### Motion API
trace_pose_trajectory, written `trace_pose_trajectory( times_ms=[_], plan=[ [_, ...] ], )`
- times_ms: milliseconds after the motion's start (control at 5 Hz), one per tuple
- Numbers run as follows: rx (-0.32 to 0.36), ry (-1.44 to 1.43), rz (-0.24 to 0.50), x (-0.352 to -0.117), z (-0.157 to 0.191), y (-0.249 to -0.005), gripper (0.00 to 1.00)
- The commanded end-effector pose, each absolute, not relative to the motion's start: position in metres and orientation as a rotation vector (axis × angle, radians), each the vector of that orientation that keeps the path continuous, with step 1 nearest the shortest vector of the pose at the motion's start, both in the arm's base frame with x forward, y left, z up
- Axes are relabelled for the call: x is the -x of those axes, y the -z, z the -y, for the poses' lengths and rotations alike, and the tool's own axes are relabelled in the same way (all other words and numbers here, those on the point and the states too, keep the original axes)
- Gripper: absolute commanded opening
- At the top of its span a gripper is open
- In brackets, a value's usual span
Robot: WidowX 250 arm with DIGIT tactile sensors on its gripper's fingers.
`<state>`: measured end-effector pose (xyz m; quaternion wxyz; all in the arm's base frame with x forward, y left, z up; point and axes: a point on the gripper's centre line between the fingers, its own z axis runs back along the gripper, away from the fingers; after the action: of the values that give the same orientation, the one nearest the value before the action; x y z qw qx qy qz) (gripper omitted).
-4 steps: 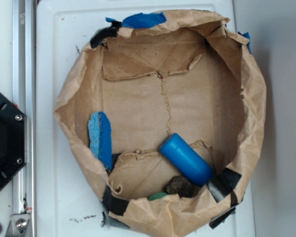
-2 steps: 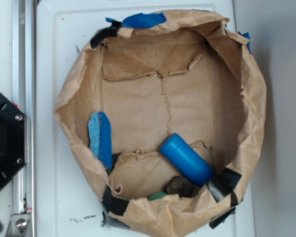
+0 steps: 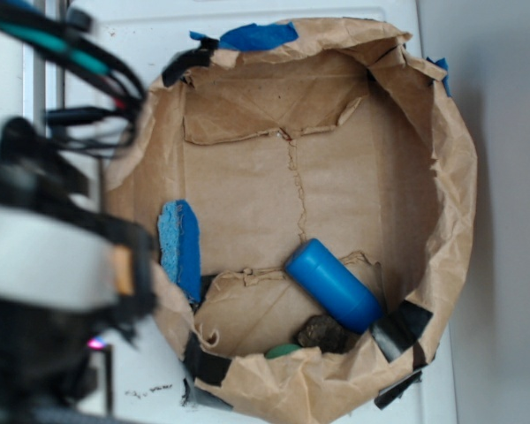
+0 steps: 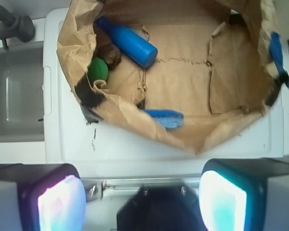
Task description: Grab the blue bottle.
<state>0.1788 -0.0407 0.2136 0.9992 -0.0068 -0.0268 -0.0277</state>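
At the left of the exterior view the robot arm (image 3: 53, 265) hangs blurred over the white table (image 3: 115, 53), outside the paper bag (image 3: 459, 177). In the wrist view the gripper (image 4: 144, 202) fills the bottom edge with its two fingers (image 4: 221, 202) set wide apart and nothing between them, so the jaws are open and well apart from the bottle. Inside the bag, a flat blue sponge (image 3: 180, 249) leans against the left wall. Further right, a green ball (image 4: 98, 70) and a brown lump (image 4: 109, 54) sit by the near rim, touching or just beside the blue bottle (image 3: 333, 284), which lies on its side, tilted, low on the right of the bag floor. The bottle looks smooth, glossy and stiff, probably light and somewhat slippery, so a hold across the middle of its round body, jaws square to its length, seems soundest. The wrist view shows a narrow neck toward the bag wall, a poorer place to grip. Blue tape (image 3: 258, 35) marks the bag's far rim.
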Motion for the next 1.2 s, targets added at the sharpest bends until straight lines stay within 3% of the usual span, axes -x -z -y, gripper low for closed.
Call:
trace_pose_trajectory(
  times_ms=[0, 400, 600, 1000],
  plan=[
    [0.070, 0.302, 0.052, -0.207, 0.055, -0.211, 1.00],
    [0.070, 0.302, 0.052, -0.207, 0.055, -0.211, 1.00],
    [0.021, 0.406, 0.103, -0.236, 0.049, -0.181, 1.00],
    [0.058, 0.517, 0.106, -0.263, 0.028, -0.148, 1.00]
  ],
)
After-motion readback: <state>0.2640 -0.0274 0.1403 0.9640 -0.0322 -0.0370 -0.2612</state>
